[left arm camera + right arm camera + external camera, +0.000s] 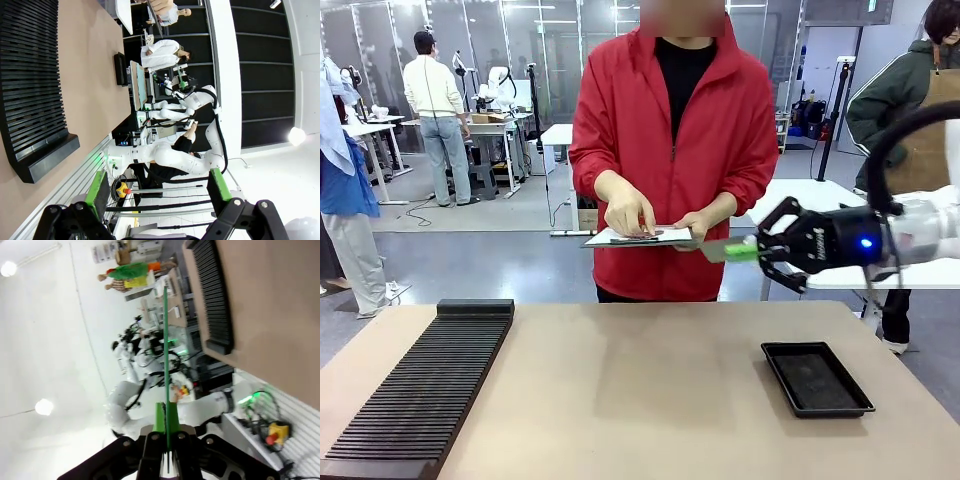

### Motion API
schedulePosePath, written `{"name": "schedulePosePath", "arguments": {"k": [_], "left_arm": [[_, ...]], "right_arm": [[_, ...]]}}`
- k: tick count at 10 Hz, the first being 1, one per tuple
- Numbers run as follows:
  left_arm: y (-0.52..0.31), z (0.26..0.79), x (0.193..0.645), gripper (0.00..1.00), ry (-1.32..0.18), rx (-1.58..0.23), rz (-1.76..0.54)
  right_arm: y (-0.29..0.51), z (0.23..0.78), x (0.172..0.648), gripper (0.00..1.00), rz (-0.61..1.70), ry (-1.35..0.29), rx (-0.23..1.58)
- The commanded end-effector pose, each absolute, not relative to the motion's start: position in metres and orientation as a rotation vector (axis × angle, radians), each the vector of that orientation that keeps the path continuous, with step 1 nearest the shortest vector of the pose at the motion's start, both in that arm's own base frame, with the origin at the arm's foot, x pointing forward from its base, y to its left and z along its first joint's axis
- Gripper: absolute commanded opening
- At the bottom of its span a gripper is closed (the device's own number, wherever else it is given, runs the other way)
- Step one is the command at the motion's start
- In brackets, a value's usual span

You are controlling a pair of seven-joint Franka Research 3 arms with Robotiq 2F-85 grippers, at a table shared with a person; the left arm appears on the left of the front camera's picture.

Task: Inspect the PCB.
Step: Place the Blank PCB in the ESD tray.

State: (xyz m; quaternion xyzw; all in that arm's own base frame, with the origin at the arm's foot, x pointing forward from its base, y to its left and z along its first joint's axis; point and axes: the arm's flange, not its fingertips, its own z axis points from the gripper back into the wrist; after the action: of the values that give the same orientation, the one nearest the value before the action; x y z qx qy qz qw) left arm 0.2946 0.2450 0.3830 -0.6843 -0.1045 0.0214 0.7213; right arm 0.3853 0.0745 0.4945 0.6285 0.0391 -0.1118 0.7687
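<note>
Right gripper point(757, 251) clamped on PCB point(718, 249) edge, board held flat above table point(640, 390), extending toward person's clipboard point(638, 237). Left gripper point(159, 189) pads spread apart, holding nothing.

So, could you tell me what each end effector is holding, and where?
The right end effector pinches the PCB by its near edge; the left end effector holds nothing.

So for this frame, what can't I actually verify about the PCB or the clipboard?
- PCB surface: seen nearly edge-on in the front view, and as a thin line in the right wrist view between the right gripper's pads.
- Clipboard paper: too small to read, partly covered by the person's hand.
</note>
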Motion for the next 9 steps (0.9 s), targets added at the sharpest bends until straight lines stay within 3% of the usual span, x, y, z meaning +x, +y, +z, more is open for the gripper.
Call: {"name": "schedulePosePath", "arguments": {"k": [1, 6, 9], "left_arm": [[0.246, 0.383, 0.294, 1.0, -0.234, -1.504, 0.049], [0.246, 0.383, 0.294, 1.0, -0.234, -1.504, 0.049], [0.246, 0.383, 0.294, 1.0, -0.234, -1.504, 0.049]], "right_arm": [[0.035, 0.474, 0.377, 0.03, -0.208, 0.006, 1.249], [-0.04, 0.403, 0.392, 0.03, -0.099, -0.087, 1.04], [-0.062, 0.384, 0.391, 0.03, -0.149, -0.096, 1.068]]}}
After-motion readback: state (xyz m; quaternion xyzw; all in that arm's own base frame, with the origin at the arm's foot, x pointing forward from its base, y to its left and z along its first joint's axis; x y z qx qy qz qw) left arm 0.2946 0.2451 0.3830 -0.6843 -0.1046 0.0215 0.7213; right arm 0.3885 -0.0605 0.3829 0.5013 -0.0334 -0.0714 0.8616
